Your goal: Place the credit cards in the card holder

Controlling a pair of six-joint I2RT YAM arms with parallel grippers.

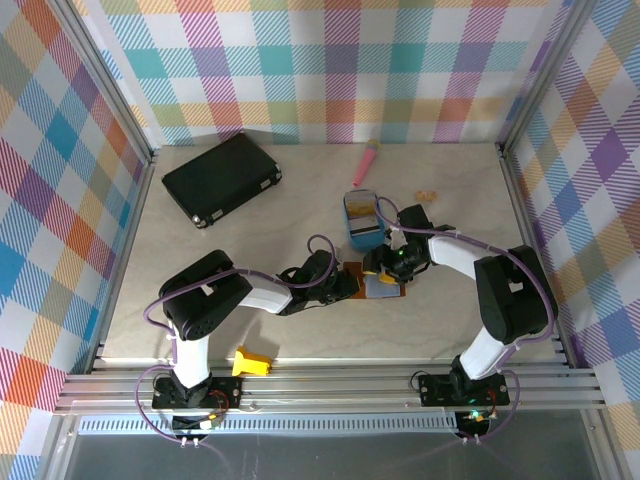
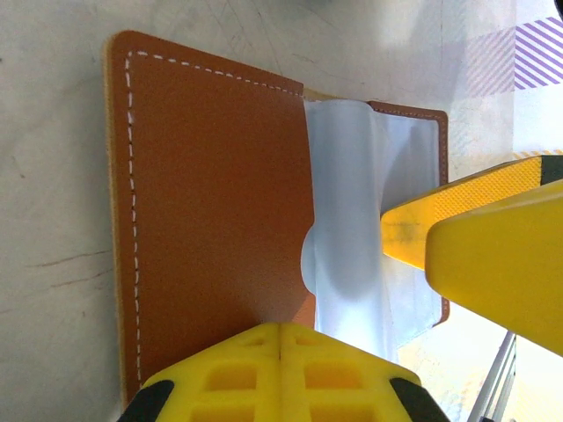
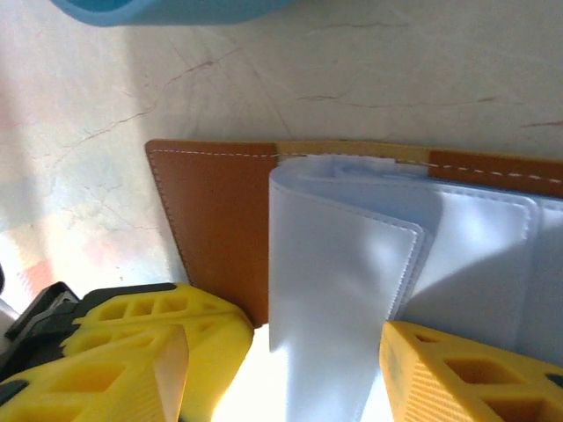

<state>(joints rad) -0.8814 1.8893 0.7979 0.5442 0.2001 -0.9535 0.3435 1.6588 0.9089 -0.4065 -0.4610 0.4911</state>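
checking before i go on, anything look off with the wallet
The wallet lies open, and its clear sleeves bulge up in a curl instead of lying flat, between the fingers of the open right gripper. Nothing looks torn or spilled.

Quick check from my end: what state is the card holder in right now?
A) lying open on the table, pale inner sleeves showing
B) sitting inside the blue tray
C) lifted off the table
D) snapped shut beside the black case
A: both wrist views show the card holder spread open on the table, with its brown flap laid flat and its pale sleeves fanned up.
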